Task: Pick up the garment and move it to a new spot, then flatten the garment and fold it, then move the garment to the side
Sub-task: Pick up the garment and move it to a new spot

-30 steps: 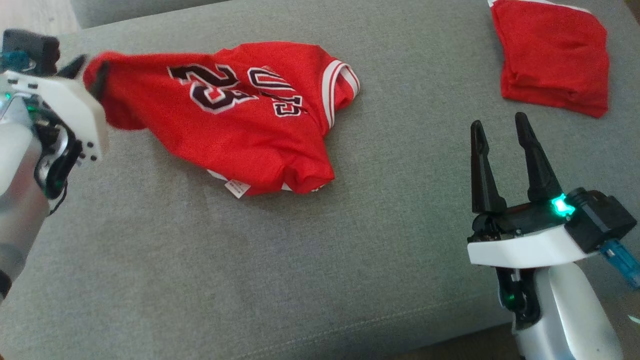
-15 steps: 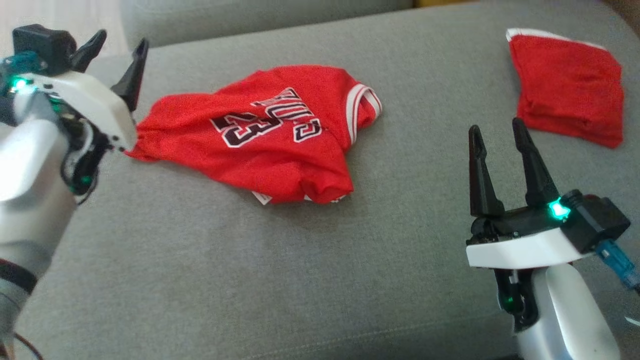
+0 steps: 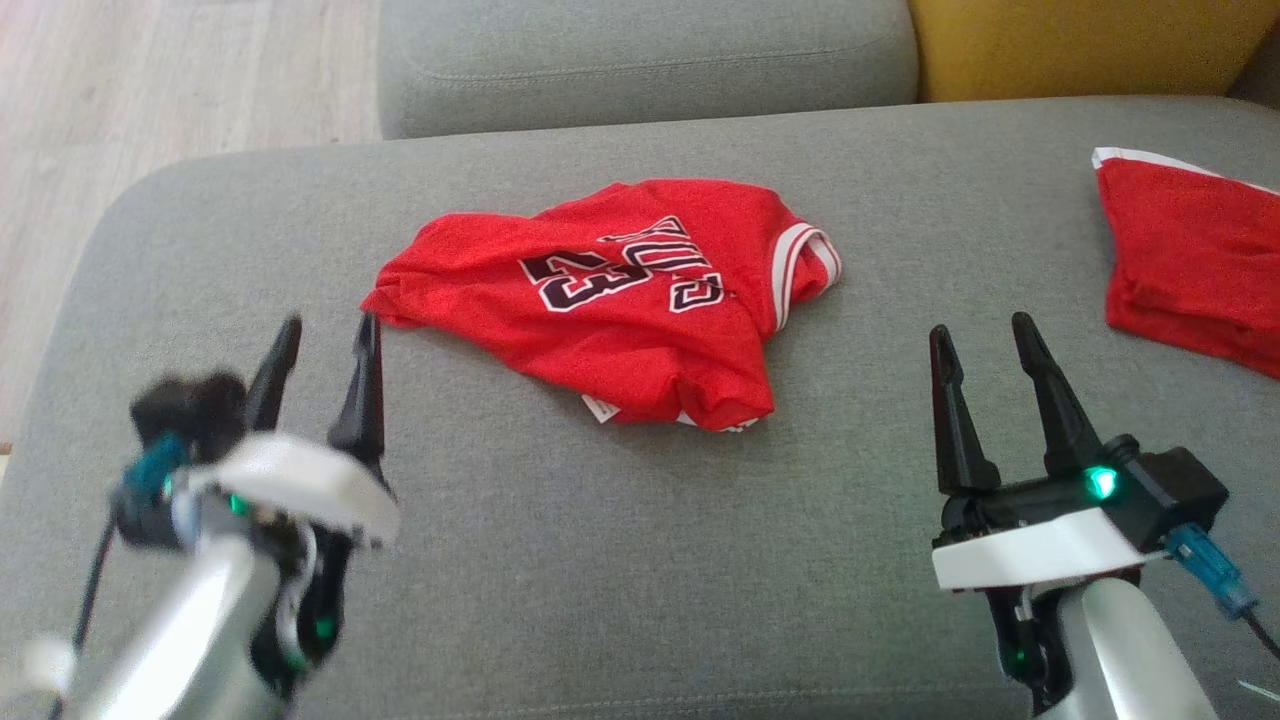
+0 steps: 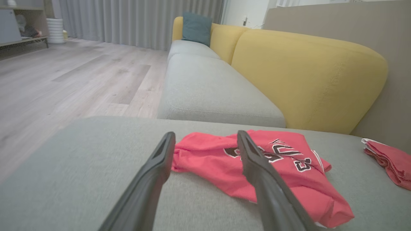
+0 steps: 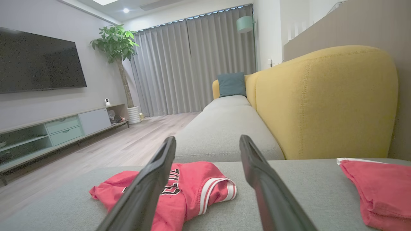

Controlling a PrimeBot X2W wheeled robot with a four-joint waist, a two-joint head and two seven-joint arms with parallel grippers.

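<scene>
The jersey point(image 3: 620, 300), just released, lies crumpled at the middle of the grey cushion point(image 3: 600, 560), the left gripper point(image 3: 330, 320) pulled back to the cushion's front left and the right gripper point(image 3: 980, 325) at its front right, both wide open and empty: relocation appears done, flattening next.

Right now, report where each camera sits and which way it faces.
Head: on the head, looking down at the seat; left hand, right hand show.
Left wrist: on that wrist, facing the jersey and backrest; own fingers show.
Right wrist: on its wrist, facing the same way; own fingers show.
All share jersey and cloth.
</scene>
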